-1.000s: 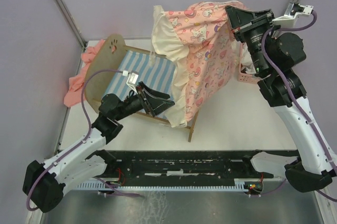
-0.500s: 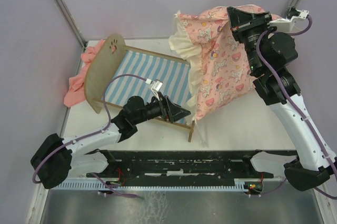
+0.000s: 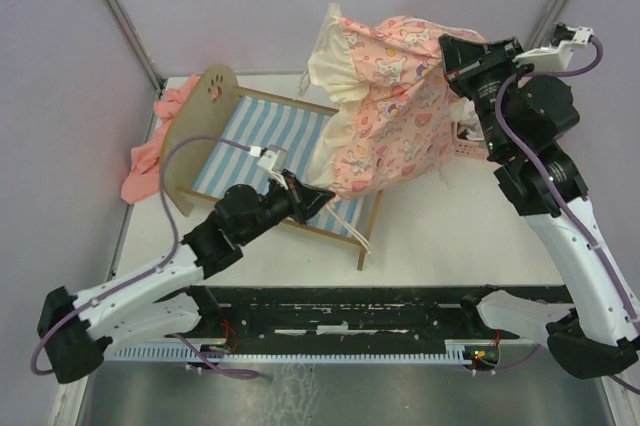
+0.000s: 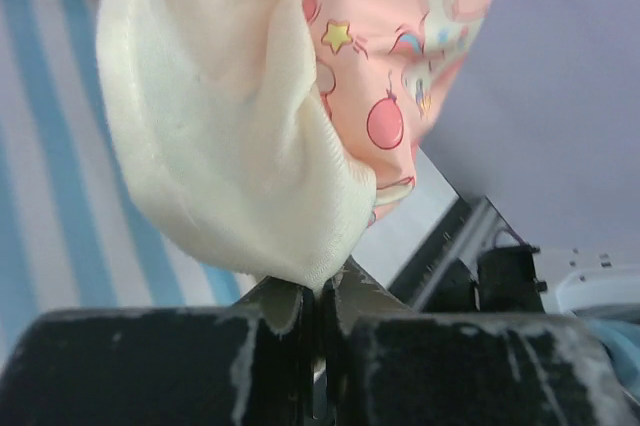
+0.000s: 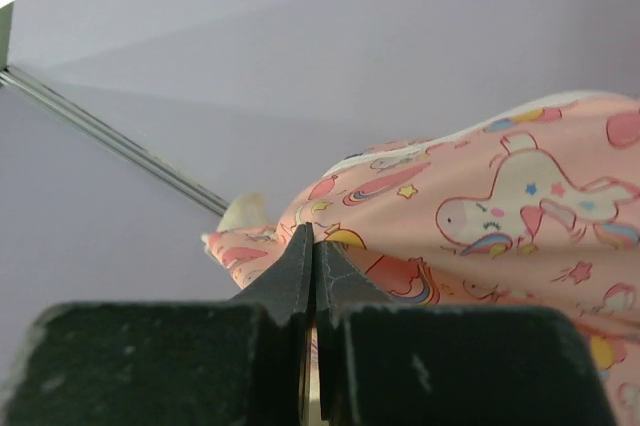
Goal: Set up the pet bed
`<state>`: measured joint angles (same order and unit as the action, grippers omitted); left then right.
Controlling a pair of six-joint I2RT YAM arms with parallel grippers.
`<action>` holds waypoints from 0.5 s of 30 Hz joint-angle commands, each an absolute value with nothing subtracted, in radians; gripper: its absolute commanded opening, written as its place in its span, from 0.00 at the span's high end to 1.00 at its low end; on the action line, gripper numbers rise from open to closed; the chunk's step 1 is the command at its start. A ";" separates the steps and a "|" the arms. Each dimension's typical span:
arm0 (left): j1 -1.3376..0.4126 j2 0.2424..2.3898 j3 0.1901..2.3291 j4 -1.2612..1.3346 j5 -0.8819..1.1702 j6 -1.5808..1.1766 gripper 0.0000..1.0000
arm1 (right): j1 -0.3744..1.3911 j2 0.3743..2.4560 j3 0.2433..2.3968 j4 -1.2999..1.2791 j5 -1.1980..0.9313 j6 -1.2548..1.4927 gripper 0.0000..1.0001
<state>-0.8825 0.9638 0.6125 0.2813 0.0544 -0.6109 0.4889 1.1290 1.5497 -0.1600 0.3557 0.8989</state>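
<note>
The pet bed (image 3: 255, 136) stands left of centre on the white desk (image 3: 450, 236): a stiff light-wood frame, taut blue-striped fabric base, rounded paw-print headboard (image 3: 195, 131). It is probably light and best taken by a side rail. A limp, soft unicorn-print blanket (image 3: 400, 116) hangs over its foot; the left gripper (image 4: 318, 291) is clenched on the blanket's cream corner and the right gripper (image 5: 312, 241) pinches its raised upper edge

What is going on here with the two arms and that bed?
Both arms are handling the pink printed blanket. The right hand holds one part of it up high. The left hand is shut on its cream edge lower down, just above the pet bed. The blanket hangs between them over the end away from the headboard; it is not yet spread on the bed.
</note>
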 commanded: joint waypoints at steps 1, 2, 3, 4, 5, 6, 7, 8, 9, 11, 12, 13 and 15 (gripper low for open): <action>-0.882 0.729 0.752 -0.005 -0.232 -0.385 0.97 | 0.491 0.988 1.575 -0.280 0.285 0.715 0.98; -0.882 0.671 0.780 -0.054 -0.259 -0.365 0.97 | 0.491 0.946 1.558 -0.311 0.257 0.705 0.98; -0.883 0.631 0.808 -0.111 -0.292 -0.349 0.97 | 0.492 0.907 1.543 -0.341 0.226 0.701 0.98; -0.883 0.590 0.841 -0.161 -0.314 -0.332 0.97 | 0.492 0.864 1.531 -0.374 0.203 0.698 0.98; -0.883 0.553 0.879 -0.203 -0.326 -0.301 0.97 | 0.491 0.822 1.521 -0.403 0.185 0.702 0.98; -0.881 0.517 0.901 -0.236 -0.336 -0.279 0.97 | 0.492 0.780 1.508 -0.425 0.174 0.713 0.98; -0.882 0.488 0.922 -0.254 -0.343 -0.254 0.97 | 0.491 0.740 1.489 -0.430 0.162 0.727 0.98; -0.882 0.465 0.939 -0.261 -0.344 -0.228 0.97 | 0.491 0.705 1.466 -0.427 0.150 0.746 0.98; -0.882 0.452 0.958 -0.265 -0.344 -0.204 0.97 | 0.491 0.675 1.441 -0.423 0.143 0.770 0.98; -0.881 0.453 1.001 -0.277 -0.351 -0.151 0.97 | 0.491 0.640 1.381 -0.402 0.115 0.818 0.98; -0.881 0.466 1.026 -0.289 -0.359 -0.125 0.97 | 0.492 0.636 1.353 -0.394 0.099 0.835 0.98; -0.882 0.486 1.047 -0.306 -0.369 -0.092 0.97 | 0.492 0.637 1.327 -0.392 0.087 0.848 0.98; -0.881 0.529 1.064 -0.308 -0.414 -0.014 0.97 | 0.492 0.655 1.267 -0.378 0.081 0.858 0.98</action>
<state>-0.8867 0.4515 1.0210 -0.2283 -0.2794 -0.2237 0.4957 0.5926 1.3762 -0.4114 0.0998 0.8101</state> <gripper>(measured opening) 0.051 0.025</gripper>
